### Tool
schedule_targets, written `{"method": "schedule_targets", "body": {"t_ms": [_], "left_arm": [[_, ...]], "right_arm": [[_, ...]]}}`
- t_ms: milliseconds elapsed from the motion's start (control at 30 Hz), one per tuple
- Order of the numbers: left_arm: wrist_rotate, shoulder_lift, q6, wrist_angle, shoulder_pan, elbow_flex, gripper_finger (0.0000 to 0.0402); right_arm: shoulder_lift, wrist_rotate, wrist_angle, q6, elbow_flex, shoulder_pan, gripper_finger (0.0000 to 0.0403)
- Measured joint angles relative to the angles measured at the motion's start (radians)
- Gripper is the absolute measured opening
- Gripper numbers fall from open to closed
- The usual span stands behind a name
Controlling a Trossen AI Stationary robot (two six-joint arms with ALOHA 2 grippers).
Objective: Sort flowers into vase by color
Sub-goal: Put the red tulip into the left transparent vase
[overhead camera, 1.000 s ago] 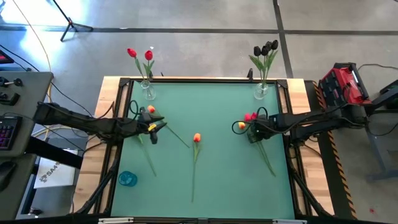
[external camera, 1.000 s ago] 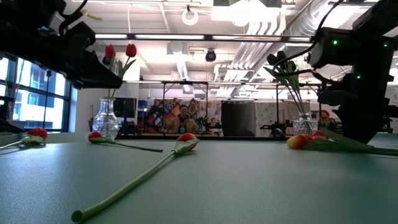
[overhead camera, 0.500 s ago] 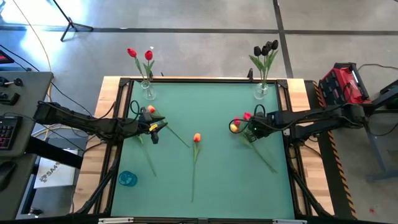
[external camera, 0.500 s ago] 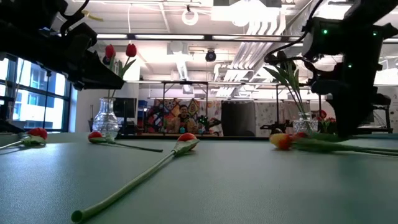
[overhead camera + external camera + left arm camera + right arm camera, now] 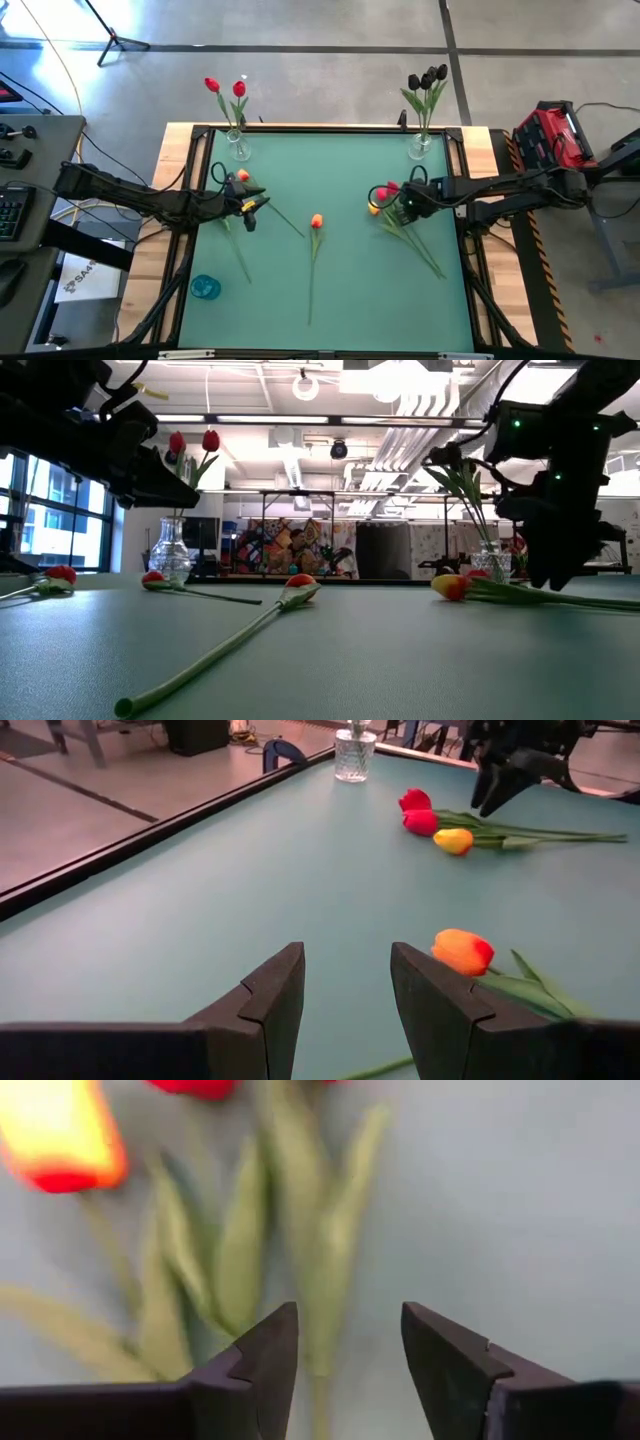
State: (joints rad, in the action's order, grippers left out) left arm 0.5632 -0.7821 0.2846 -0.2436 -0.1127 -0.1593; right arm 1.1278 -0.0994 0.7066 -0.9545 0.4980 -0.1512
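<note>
Two red tulips and a yellow-orange tulip [image 5: 374, 208] lie in a bunch on the green table, stems running toward the near right. My right gripper [image 5: 350, 1320] hangs open just above their leaves [image 5: 240, 1230], touching nothing. An orange tulip [image 5: 316, 221] lies at the table's middle. Two more tulips lie at the left by my left gripper [image 5: 345, 960], which stands open and holds nothing. The far-left glass vase [image 5: 238, 148] holds two red tulips. The far-right vase [image 5: 420, 148] holds dark ones.
A small blue cup [image 5: 205, 287] stands near the table's near left corner. A raised black frame [image 5: 330, 128] runs round the table. The near half of the table, on both sides of the middle tulip's stem, holds nothing else.
The heads of the right-hand bunch have swung toward the table's left while the stem ends stayed about where they were. My right gripper went the same way with them and now stands a little higher over the leaves.
</note>
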Motion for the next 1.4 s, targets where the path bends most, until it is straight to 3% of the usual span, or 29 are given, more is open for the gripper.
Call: {"method": "schedule_targets", "body": {"t_ms": [733, 967, 1033, 1233, 1400], "left_arm": [[0.002, -0.006, 0.005, -0.002, 0.000, 0.000, 0.0137], [0.011, -0.006, 0.026, -0.002, 0.000, 0.000, 0.0137], [0.011, -0.007, 0.029, -0.006, 0.001, 0.000, 0.0137], [-0.003, -0.065, 0.039, -0.115, 0.000, 0.000, 0.0137], [-0.046, -0.161, 0.015, -0.325, 0.000, 0.000, 0.0137]], "right_arm": [[0.003, 0.038, -0.174, 0.013, -0.099, 0.001, 0.0116], [0.005, 0.040, -0.189, 0.020, -0.101, 0.001, 0.0016], [0.005, 0.034, -0.197, 0.013, -0.101, 0.001, 0.0009], [-0.031, -0.111, -0.274, 0.018, -0.075, 0.012, 0.0004], [-0.062, -0.262, -0.591, 0.155, -0.062, 0.091, 0.0004]]}}
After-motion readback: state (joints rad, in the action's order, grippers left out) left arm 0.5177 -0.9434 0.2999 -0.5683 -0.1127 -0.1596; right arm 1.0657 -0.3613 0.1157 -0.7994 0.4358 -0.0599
